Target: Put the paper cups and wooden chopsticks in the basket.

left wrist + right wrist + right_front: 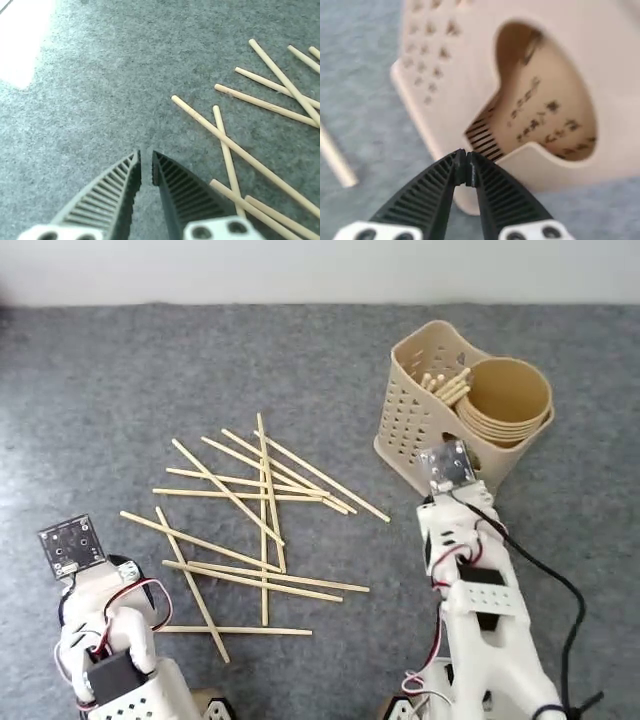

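Several wooden chopsticks (pixel 262 508) lie crisscrossed on the grey carpet, left of the beige basket (pixel 412 420). In the basket stands a stack of paper cups (pixel 506 400), with a few chopsticks (pixel 447 386) upright beside it. My left gripper (pixel 146 156) hovers over bare carpet, shut with nothing in it; the nearest chopsticks (pixel 227 145) lie just off to one side. My right gripper (pixel 465 156) is shut and empty, its tip close to the basket's wall (pixel 455 75) below the handle opening. The right arm (pixel 465 540) sits just in front of the basket.
The left arm (pixel 95 600) is at the near left corner of the carpet. A black cable (pixel 560 585) runs along the right arm. Open carpet stretches across the far left. A pale wall borders the far edge.
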You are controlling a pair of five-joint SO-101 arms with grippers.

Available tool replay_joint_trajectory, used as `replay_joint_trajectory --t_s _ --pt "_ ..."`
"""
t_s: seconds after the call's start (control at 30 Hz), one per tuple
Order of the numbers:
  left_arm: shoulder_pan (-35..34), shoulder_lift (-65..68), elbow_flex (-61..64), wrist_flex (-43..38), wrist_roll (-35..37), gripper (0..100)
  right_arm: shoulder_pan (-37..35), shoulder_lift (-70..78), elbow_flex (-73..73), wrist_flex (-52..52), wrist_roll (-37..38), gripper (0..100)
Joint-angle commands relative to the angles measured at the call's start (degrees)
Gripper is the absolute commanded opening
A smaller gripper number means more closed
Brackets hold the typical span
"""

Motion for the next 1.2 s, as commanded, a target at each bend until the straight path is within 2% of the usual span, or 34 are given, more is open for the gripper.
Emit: replay_joint_trajectory --t_s 0.0,0.3,0.5,0.77,0.87,0.97,1.17 --pt "0.4 -0.4 -0.3 -1.3 -0.7 4 2.9 -1.9 1.7 -10.2 4.7 0.9" --pt "0.4 -0.4 -0.3 -1.3 -0.7 4 9.6 -1.4 2.5 -23.0 5.9 0.9" --pt "0.4 -0.4 -0.3 -1.3 -0.7 4 9.5 -2.0 4.7 -23.7 5.5 0.9" --pt "0.4 -0.4 -0.3 -1.3 -0.7 4 8.9 -2.1 5.8 -22.2 -6.3 1.0" --pt "0.4 -0.4 -0.3 -1.3 -0.7 4 7.8 -2.1 4.7 -16.4 -9.1 1.2" --pt "0.4 -0.4 -0.3 -1.3 -0.7 4 5.9 -2.1 1.4 -5.5 -12.3 1.2" --pt "0.4 -0.4 -0.3 -1.3 -0.7 4 2.0 -2.1 -15.7 27.7 -21.5 1.2"
